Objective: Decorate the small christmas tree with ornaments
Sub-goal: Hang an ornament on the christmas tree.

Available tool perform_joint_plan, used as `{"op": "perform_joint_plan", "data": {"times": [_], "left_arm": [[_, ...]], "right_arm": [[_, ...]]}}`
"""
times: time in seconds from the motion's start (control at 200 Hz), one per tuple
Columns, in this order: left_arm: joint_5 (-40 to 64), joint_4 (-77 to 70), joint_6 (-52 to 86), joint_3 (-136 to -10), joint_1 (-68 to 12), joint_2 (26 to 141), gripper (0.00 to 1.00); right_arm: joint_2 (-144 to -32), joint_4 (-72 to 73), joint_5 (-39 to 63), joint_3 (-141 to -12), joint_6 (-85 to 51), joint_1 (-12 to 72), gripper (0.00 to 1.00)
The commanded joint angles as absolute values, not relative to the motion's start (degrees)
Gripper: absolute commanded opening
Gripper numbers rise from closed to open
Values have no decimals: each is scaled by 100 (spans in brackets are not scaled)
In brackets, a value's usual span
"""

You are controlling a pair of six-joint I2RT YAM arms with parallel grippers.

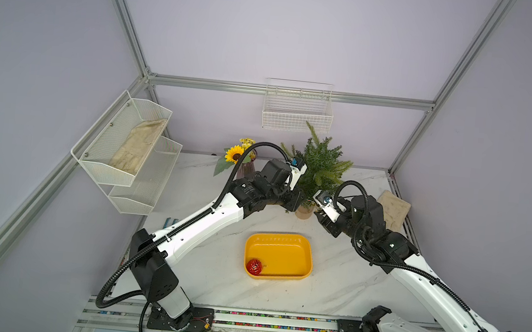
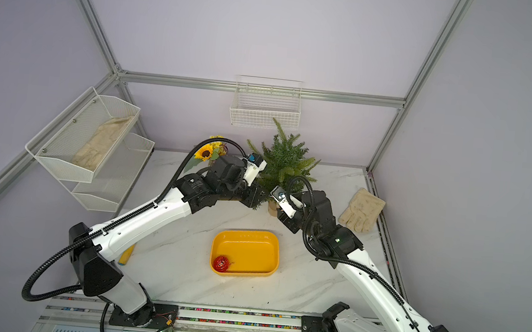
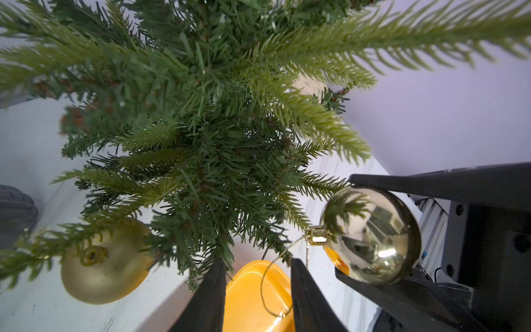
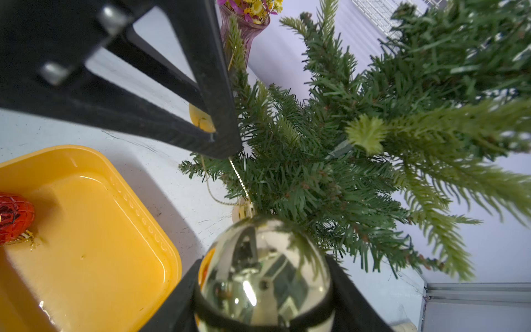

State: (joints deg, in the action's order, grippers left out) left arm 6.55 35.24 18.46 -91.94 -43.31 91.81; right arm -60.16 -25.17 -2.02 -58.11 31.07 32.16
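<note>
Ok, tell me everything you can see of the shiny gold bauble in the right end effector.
The shiny gold bauble is a mirror-like ball reflecting branches and the rig, with a gold cap and thin gold cord loop. The right end effector clamps it from both sides, cap toward low branches of the small christmas tree. The loop runs between the parted fingers of the left end effector.

Bright, even overhead light; soft shadow beside the yellow tray (image 1: 285, 258). Glare spots on the mirrored bauble (image 4: 264, 276). Wrist views fisheye-stretched at the edges; small christmas tree (image 3: 215, 143) branch tips blurred.
</note>
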Motion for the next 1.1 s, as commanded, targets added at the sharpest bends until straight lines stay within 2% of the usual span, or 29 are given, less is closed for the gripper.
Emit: {"op": "perform_joint_plan", "data": {"times": [0.0,0.515,1.095], "left_arm": [[546,3325,1847,-8957,-4354,9131,38],[457,3296,1781,-8987,-4351,9560,38],[693,3209,1793,-9064,-4325,9554,38]], "right_arm": [[-6044,-2470,-303,-5892,3085,3243,8],[-6058,-2628,-363,-5822,2983,3247,8],[-6240,-3015,237,-5599,2641,3252,10]]}}
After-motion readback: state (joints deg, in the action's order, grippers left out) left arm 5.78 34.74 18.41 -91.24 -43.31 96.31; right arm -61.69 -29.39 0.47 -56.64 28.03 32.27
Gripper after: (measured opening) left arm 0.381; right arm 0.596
